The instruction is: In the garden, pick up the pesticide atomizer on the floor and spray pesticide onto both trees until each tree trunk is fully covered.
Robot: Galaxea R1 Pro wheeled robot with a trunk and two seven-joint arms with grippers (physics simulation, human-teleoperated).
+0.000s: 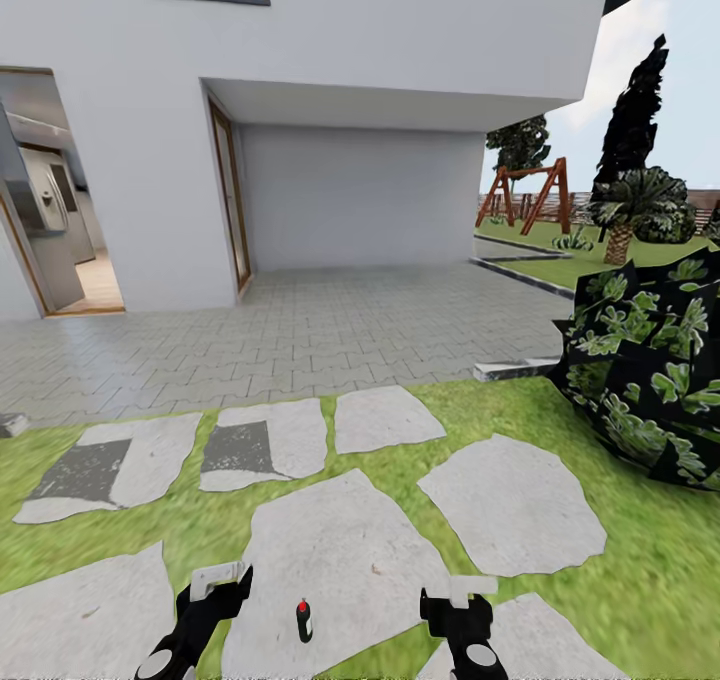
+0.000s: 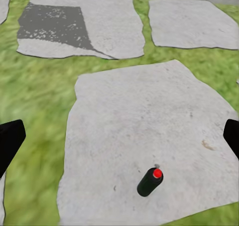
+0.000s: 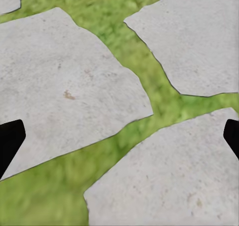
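The pesticide atomizer is a tiny black bottle with a red tip, standing on a large pale stepping stone in the lawn. It sits between my two grippers, close in front of me. My left gripper hangs open to its left, and the atomizer lies ahead of the dark fingertips in the left wrist view. My right gripper is open to its right, over stone slabs and grass, with one fingertip at the frame edge. Both grippers are empty. A tree trunk is in view at far right.
A dark bush with green leaves stands at the right. Beyond the stepping stones lie a paved patio and the white house wall, with an open doorway at left. Far right are a wooden swing frame and a palm-like plant.
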